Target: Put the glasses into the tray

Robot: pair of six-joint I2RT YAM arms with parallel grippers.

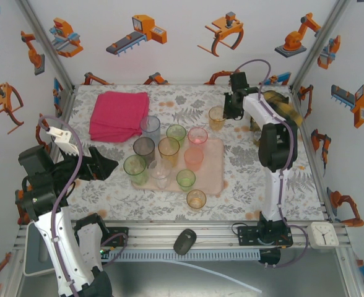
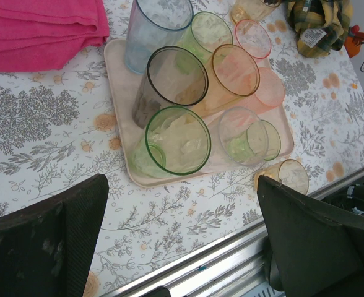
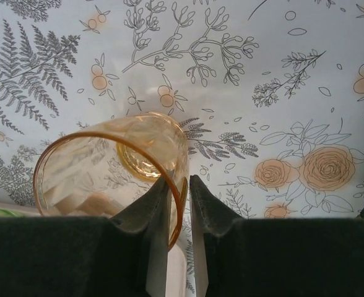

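Right gripper (image 3: 179,182): I'm out over the far right of the floral-printed tabletop (image 1: 281,179). My jaws are drawn narrow across the wall of a translucent orange plastic tumbler (image 3: 89,173). One finger sits inside the cup against the wall. The other is outside, with a thin sliver of light beside it. Whether the pinch is firm, I cannot tell. This tumbler stands off the tray, beyond its far right corner.

Left gripper (image 2: 182,238): jaws wide apart, nothing between them. It hangs over the near left of the tabletop, just beside the tray's left rim.

Flat pale pink rectangular tray (image 1: 214,168): lies mid-tabletop and carries nine tumblers.
- Pale blue tumbler (image 2: 157,28) at its far left corner.
- Smoky grey tumbler (image 2: 173,80) next along the left rim.
- Large green tumbler (image 2: 179,142) at the near left corner.
- Clear tumbler (image 2: 238,136) just beside the large green one.
- Orange, pink and green ones fill the rest.

Second small orange tumbler (image 1: 196,199): stands off the tray, between its near rim and the tabletop's near edge.

Folded magenta cloth (image 1: 117,116): far left corner of the tabletop.

Yellow-and-green checked cloth (image 2: 318,25): far right corner.
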